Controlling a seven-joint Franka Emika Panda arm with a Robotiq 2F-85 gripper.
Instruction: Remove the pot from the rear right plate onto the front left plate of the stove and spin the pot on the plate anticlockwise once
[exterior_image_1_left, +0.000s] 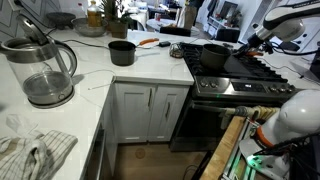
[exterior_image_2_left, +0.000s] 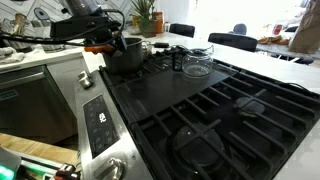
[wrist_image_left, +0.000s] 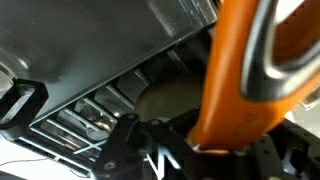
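While the pot (exterior_image_2_left: 128, 60) sat on the grate at the left front corner of the stove (exterior_image_1_left: 245, 72), the gripper (exterior_image_2_left: 107, 44) hung at its rim on the control-panel side, jaws shut tight; an orange part (wrist_image_left: 235, 80) ran right by them in the wrist view, couldn't tell if gripped. Saucepan (exterior_image_1_left: 122, 52) stood on the counter (exterior_image_1_left: 90, 70), well apart

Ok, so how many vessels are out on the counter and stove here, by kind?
Pot: 1
Saucepan: 1
Glass kettle: 1
Clear glass vessel, kind unclear: 1
Bowls: 2
Total: at least 6
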